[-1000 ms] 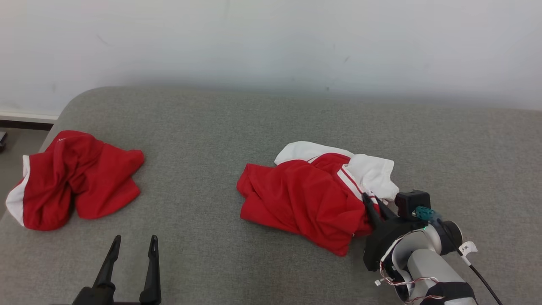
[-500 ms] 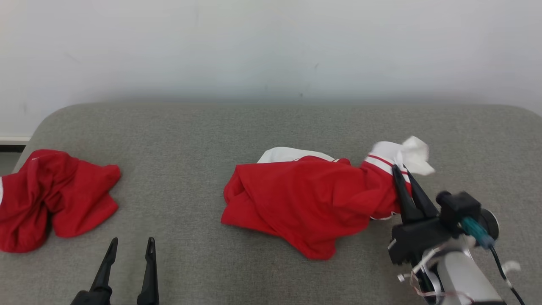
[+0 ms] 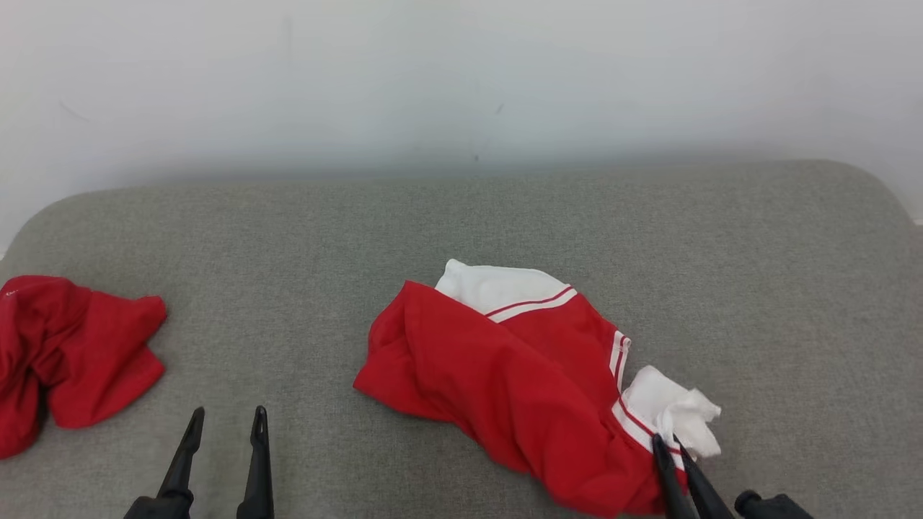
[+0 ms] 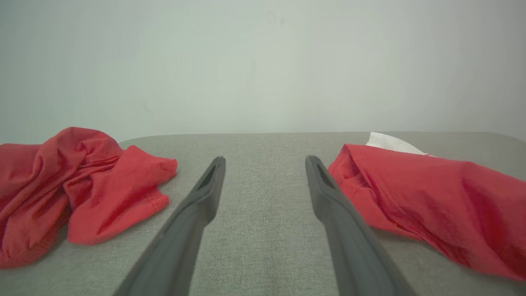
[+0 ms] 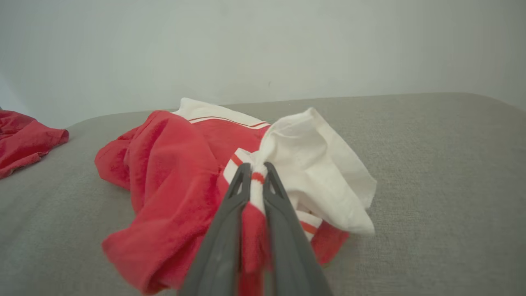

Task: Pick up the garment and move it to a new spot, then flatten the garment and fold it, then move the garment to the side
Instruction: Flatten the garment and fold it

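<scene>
1. The garment (image 3: 505,382) is a red top with white parts, edged in thin red-and-white stripes. It lies crumpled and unfolded on the grey surface (image 3: 288,238), right of centre in the head view and towards the near edge.
2. Its red body is bunched in loose folds, with one white part at the far side. A second white part sits at the right end, puckered and raised off the cloth around it.
3. In the right wrist view the garment (image 5: 172,172) spreads left and away from the fingers. The white end stands up in a loose cone just beyond the fingertips.
4. The right gripper (image 3: 667,441) is closed on the garment at that right end, where the striped band meets the white. In its own view the right gripper (image 5: 257,168) has a ridge of red and white cloth pinched between nearly touching fingers.
5. The left gripper (image 3: 228,414) is at the lower left of the head view with its jaws spread and nothing between them. In its own view the left gripper (image 4: 266,160) points over bare surface, and the garment (image 4: 431,197) lies just to its right, untouched.
6. A second red garment (image 3: 65,360) lies crumpled at the far left of the surface, well apart from the first.
7. A plain pale wall (image 3: 461,72) rises behind the surface.
</scene>
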`<state>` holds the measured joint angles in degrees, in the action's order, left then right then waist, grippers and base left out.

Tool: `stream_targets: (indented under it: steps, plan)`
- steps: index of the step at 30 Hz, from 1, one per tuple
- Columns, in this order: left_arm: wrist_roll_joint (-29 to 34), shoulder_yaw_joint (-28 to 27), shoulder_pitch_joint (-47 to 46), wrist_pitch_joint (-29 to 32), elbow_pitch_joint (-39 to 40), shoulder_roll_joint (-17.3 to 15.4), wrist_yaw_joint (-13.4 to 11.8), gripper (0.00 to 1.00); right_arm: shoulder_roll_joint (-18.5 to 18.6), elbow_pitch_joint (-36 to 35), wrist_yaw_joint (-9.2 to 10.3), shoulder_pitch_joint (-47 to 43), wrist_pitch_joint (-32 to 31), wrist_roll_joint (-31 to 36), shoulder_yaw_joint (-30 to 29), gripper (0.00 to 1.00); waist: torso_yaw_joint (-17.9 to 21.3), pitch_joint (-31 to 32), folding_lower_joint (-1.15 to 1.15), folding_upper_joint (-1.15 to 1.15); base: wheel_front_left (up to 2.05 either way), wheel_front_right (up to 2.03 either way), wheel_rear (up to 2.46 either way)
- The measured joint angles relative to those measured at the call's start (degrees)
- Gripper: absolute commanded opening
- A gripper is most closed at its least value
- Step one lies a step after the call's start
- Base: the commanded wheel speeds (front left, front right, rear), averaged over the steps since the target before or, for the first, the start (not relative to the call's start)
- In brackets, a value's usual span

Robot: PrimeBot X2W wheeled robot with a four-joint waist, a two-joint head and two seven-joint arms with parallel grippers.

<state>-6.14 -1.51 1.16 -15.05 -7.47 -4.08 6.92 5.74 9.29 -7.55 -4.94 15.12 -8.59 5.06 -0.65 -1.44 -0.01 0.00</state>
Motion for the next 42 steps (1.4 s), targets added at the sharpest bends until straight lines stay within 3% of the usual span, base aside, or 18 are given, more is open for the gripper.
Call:
stream_targets:
  steps: [1,2,13,20,27,42]
  plan:
    - [0.0,0.1,0.0,0.0,0.0,0.0,0.1,1.00,-0.2,0.6,0.00,-0.6,0.0,0.0,0.3,0.85,0.3,0.0,0.00,0.00,0.00,0.00,0.00]
    - [0.0,0.1,0.0,0.0,-0.1,0.0,0.1,1.00,-0.3,0.7,0.00,-1.0,0.0,0.0,0.5,1.00,0.5,0.0,0.00,0.00,0.00,0.00,0.00]
    - [0.1,0.1,0.0,0.0,-0.4,0.2,0.2,1.00,1.1,-7.6,0.00,-0.7,0.0,0.7,-3.6,1.00,2.1,0.9,0.00,0.00,0.00,0.00,0.00]
    - [-0.1,4.2,-1.5,0.0,-1.9,0.5,0.2,1.00,0.4,-10.2,0.00,-0.2,0.0,0.6,-4.7,1.00,2.3,0.6,0.00,0.00,0.00,0.00,0.00]
    - [-2.8,9.8,-8.5,0.0,-9.0,0.0,0.5,1.00,-1.1,-10.3,0.00,1.0,0.0,0.5,-3.2,1.00,4.8,-0.7,0.01,0.00,0.00,0.00,0.00]
    - [-12.1,17.7,-24.0,0.0,-27.9,-6.7,0.6,1.00,-2.5,-9.3,0.00,4.6,0.0,-0.4,-2.8,1.00,13.4,-6.1,0.01,0.00,0.00,0.00,0.00]
